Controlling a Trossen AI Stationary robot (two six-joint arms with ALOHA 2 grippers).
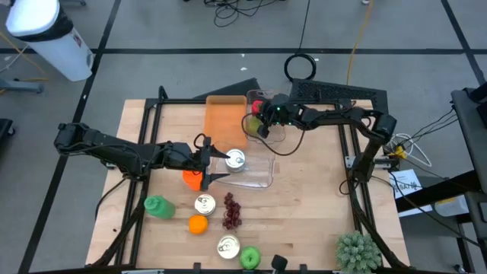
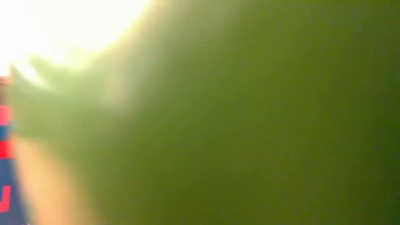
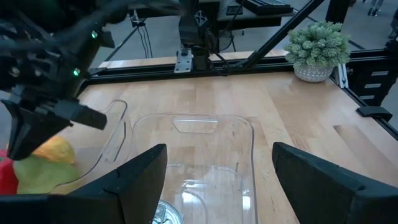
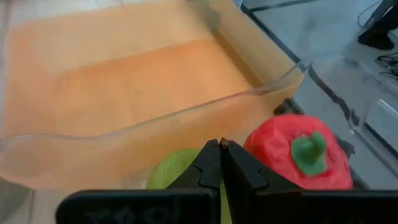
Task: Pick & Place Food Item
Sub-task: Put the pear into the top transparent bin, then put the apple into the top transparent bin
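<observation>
Left wrist view, nearest first: the left gripper [image 3: 217, 155] hangs well above the table [image 3: 292, 106] w/ its fingers spread wide. The silver can [image 3: 165, 214] sits well below them, closer to one finger than the other. Only a sliver of its lid shows, and neither pad looks to be pressing it, so I read nothing as held. The can seems to lie in the near corner of the clear tub [image 3: 249, 134], though the tub's edge there is hard to trace.

I can't tell whether this is the let-go end of a place or the lead-in to a pick. If placing, the fingers are already clear of the lid, so the off-centre finger won't drag the can or tip the light tub. If picking, come down and centre on the can first, then close evenly.

Farther off, the right gripper [image 4: 222, 149] is pinched fully together and empty. It waits by the red pepper [image 4: 298, 155] and a green fruit [image 4: 174, 174], next to the orange tray [image 4: 124, 81]. Keep the left arm's exit path away from it. The potted plant [image 3: 317, 46] at the far corner is well apart, no issue. The low view is blocked by a green blur, so it's no help.
</observation>
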